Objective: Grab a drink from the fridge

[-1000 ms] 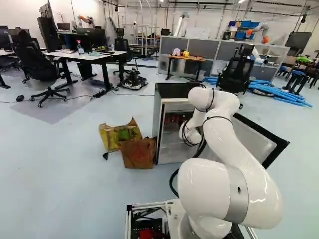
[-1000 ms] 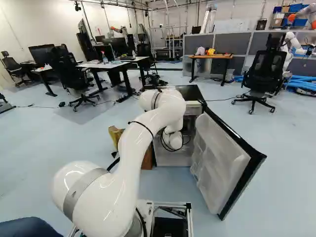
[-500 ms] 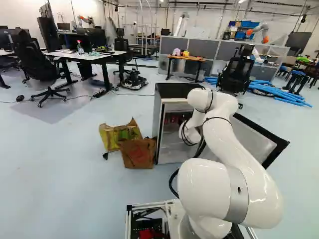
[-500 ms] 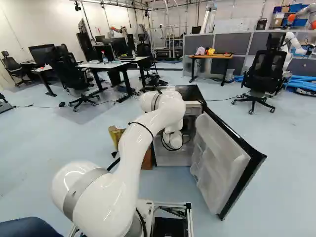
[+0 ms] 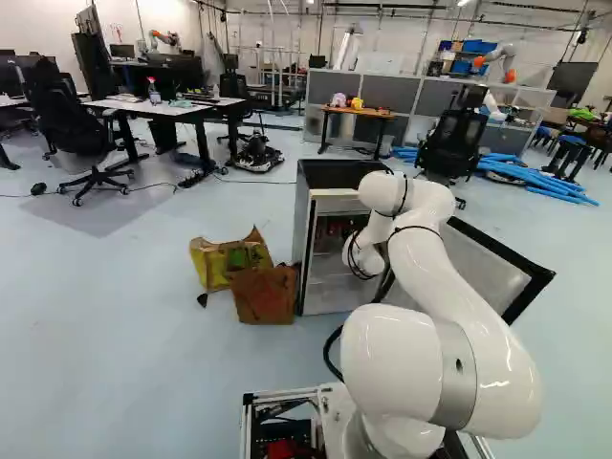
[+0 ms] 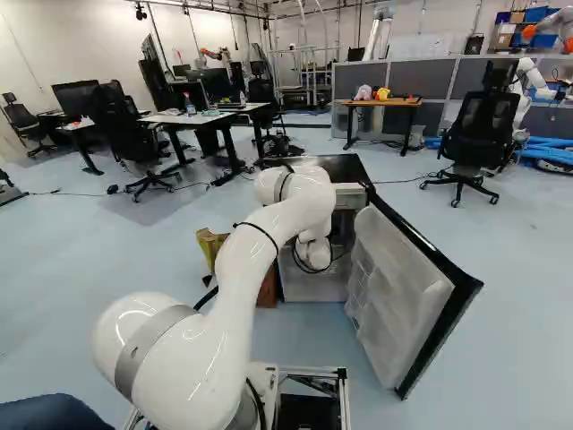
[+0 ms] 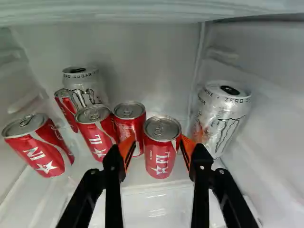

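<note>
Shifting only slightly since the earlier frame, the white arm (image 5: pixel 459 296) is reaching into the fridge (image 5: pixel 335 174). Its gripper (image 7: pixel 158 146) is holding its fingers apart, clamping nothing. Between the fingertips, the nearest red can (image 7: pixel 162 154) is standing close to the front edge of the shelf (image 7: pixel 130 176). Four more red cans (image 7: pixel 97 132) are standing behind and to one side. One silver can (image 7: pixel 84 84) is standing toward the shelf's back edge; another silver can (image 7: pixel 221 116) is standing near a side edge. Outside, the door (image 6: pixel 403 287) is hanging open, and a brown container (image 5: pixel 263 295) is sitting beside the fridge.
</note>
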You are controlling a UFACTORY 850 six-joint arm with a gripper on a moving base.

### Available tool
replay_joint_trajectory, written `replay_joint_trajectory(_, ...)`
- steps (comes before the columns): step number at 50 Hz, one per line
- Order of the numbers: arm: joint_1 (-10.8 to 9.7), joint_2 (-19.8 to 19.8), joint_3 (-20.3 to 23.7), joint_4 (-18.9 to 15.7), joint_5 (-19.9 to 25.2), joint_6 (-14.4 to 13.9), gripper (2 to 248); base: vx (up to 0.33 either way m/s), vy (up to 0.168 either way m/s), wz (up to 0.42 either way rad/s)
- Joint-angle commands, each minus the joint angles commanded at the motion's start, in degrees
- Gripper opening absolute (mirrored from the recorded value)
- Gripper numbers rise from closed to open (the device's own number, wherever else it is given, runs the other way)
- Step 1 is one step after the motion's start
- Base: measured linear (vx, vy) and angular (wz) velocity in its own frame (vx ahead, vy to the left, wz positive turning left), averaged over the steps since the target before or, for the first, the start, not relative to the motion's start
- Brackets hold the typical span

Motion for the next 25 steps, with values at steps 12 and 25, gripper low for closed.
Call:
replay_joint_trajectory(12,0.07,-0.37,-0.67,0.00,0.00,0.00,149,0.000,0.000,0.000)
replay_joint_trajectory(25,0.07,-0.37,-0.67,0.00,0.00,0.00,149,0.000,0.000,0.000)
